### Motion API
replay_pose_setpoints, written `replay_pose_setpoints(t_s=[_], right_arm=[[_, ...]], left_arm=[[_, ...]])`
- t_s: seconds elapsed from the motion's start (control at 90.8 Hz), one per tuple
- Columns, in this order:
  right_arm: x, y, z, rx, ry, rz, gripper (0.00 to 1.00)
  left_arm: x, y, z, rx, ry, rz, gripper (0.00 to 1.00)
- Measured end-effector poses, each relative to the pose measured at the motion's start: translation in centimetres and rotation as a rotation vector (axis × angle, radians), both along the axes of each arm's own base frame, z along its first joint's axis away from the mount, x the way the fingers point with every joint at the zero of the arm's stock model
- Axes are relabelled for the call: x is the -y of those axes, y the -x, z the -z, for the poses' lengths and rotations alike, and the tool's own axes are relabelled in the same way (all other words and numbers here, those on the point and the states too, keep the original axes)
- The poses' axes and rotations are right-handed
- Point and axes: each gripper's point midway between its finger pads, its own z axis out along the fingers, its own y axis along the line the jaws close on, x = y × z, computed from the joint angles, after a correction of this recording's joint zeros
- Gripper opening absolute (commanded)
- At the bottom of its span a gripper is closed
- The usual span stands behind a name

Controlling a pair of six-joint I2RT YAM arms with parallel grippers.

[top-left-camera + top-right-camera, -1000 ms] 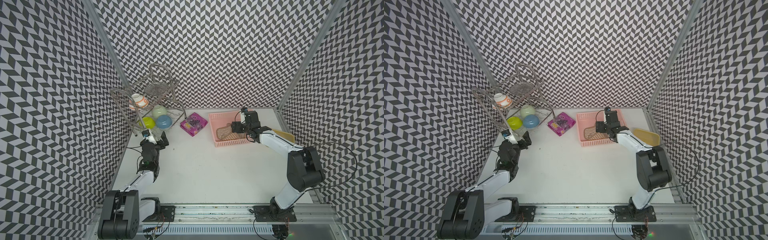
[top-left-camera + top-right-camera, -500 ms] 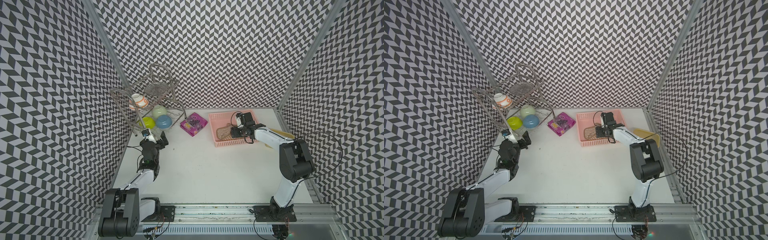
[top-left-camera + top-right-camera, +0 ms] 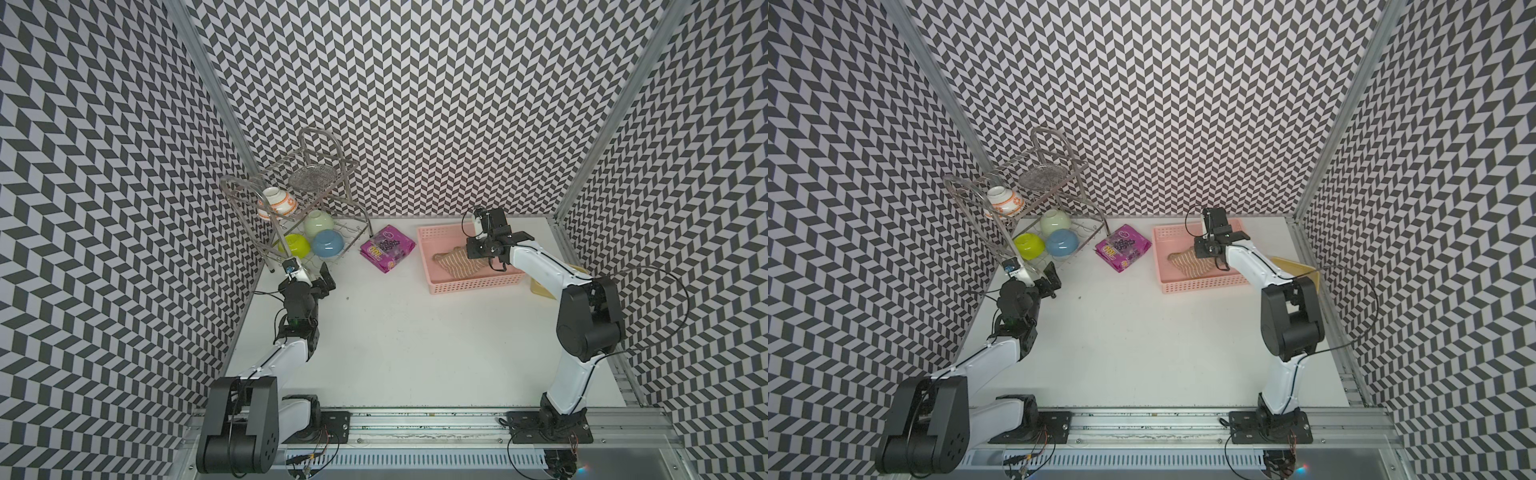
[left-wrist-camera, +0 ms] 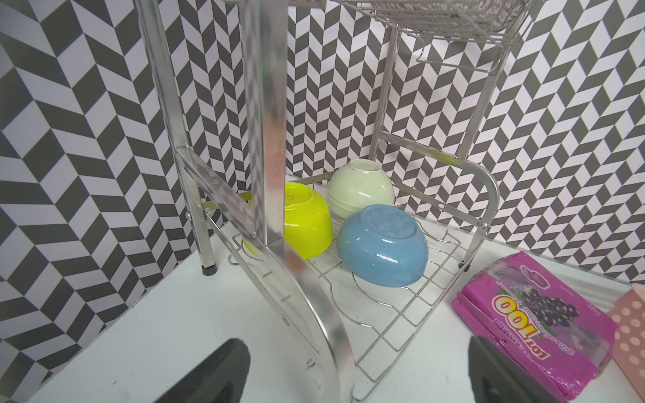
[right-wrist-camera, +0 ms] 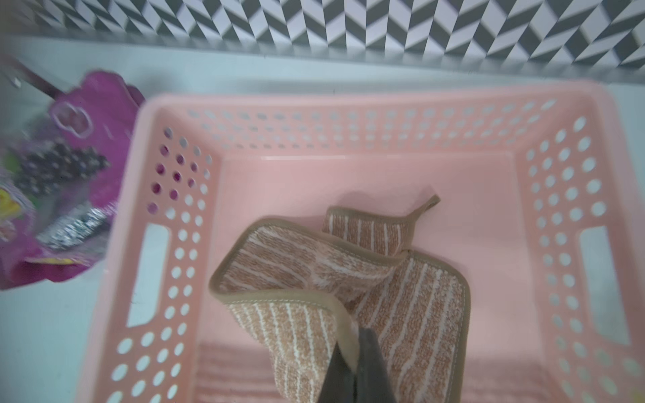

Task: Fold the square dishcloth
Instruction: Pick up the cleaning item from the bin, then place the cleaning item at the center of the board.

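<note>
White table (image 3: 415,332), square dishcloth (image 5: 419,296) crumpled in pink basket (image 5: 349,101), right tool (image 5: 354,370) clamped on its edge, left tool (image 4: 359,368) apart.

Right gripper (image 5: 354,352) dipped into the basket (image 5: 349,99); it pinched shut on the square dishcloth (image 5: 412,307) (brown edging).

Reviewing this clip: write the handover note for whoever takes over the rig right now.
Right tool: shut on the brown edging of the square dishcloth.
Left tool: open, holding nothing, beside the dish rack.
Cloth: crumpled inside the pink basket, corner loop showing.
Done: the grasp only; no fold made.
Left: lift the cloth out, spread it flat on the white table, then fold it, probably with both arms.
</note>
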Motion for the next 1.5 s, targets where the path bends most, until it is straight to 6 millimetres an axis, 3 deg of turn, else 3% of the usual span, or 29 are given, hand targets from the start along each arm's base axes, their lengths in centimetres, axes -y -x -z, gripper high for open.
replay_pose_setpoints(t_s=[0.264,0.518,0.617,0.771,0.991,1.101,1.311,1.498], right_arm=[[-1.6,-0.7,-10.1,0.203,-0.066,-0.026,0.00],[-7.0,2.7,-18.4,0.364,-0.142,-0.148,0.00],[-9.6,4.4,-20.6,0.406,-0.175,-0.211,0.00],[-14.2,7.7,-21.8,0.424,-0.206,-0.327,0.00],[-21.9,13.7,-21.4,0.419,-0.201,-0.516,0.00],[-25.2,16.4,-19.5,0.386,-0.185,-0.596,0.00],[-29.5,21.4,-10.7,0.193,-0.110,-0.724,0.03],[-30.0,28.2,-1.2,-0.019,-0.021,-0.822,0.15]], left_arm=[[0.1,0.0,0.0,0.000,0.001,0.007,1.00],[0.3,0.1,-0.5,0.013,0.003,0.017,1.00],[0.3,0.2,-0.8,0.020,0.003,0.017,1.00],[0.2,0.2,-0.8,0.021,0.004,0.014,1.00],[-0.6,0.6,-1.1,0.026,0.011,-0.039,1.00],[-1.6,1.0,-0.8,0.012,0.025,-0.101,1.00],[-4.2,1.6,-1.1,-0.035,0.082,-0.286,1.00],[-5.3,2.3,-1.5,-0.061,0.135,-0.381,1.00]])
